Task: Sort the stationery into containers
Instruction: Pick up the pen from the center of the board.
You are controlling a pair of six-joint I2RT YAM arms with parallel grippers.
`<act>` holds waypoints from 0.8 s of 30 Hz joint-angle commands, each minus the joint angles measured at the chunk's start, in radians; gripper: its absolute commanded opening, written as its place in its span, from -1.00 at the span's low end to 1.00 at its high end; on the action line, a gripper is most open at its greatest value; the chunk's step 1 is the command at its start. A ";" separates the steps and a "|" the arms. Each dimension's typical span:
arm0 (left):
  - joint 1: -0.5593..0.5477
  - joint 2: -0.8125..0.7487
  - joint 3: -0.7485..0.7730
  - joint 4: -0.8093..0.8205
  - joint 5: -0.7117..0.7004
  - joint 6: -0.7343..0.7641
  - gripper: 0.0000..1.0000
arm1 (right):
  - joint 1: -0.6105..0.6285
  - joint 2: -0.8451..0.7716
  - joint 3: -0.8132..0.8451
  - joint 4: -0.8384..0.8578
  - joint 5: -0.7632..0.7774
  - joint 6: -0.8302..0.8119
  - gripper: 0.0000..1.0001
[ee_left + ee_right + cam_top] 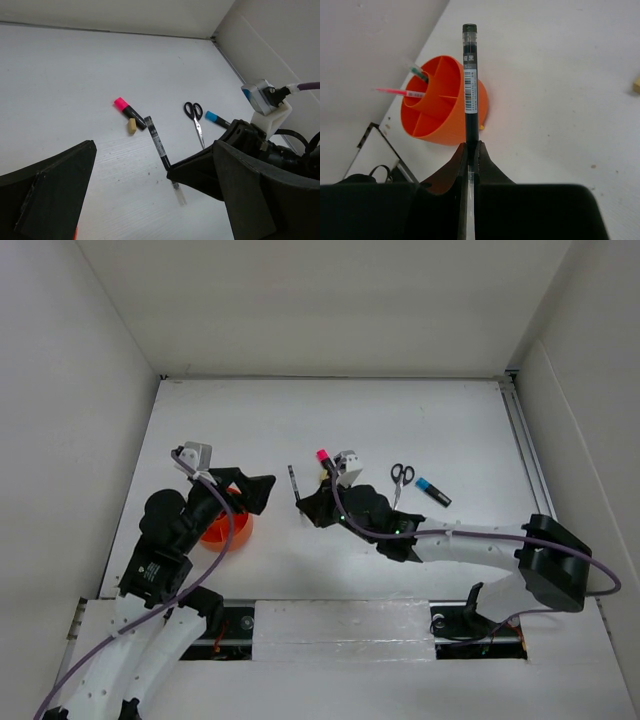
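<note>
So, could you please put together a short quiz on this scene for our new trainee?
1. True or false: the right tool is shut on the dark pen.
2. Which item is in the orange cup? A scissors, B thin pink pen, C blue-capped marker.
3. Fill in: the eraser lies beside the highlighter with the ____ cap.
Key: 1 true; 2 B; 3 pink.
</note>
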 commanded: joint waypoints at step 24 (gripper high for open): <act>0.005 0.142 0.071 -0.005 0.073 -0.040 -0.08 | 0.122 0.101 0.023 0.539 -0.009 -0.079 -1.00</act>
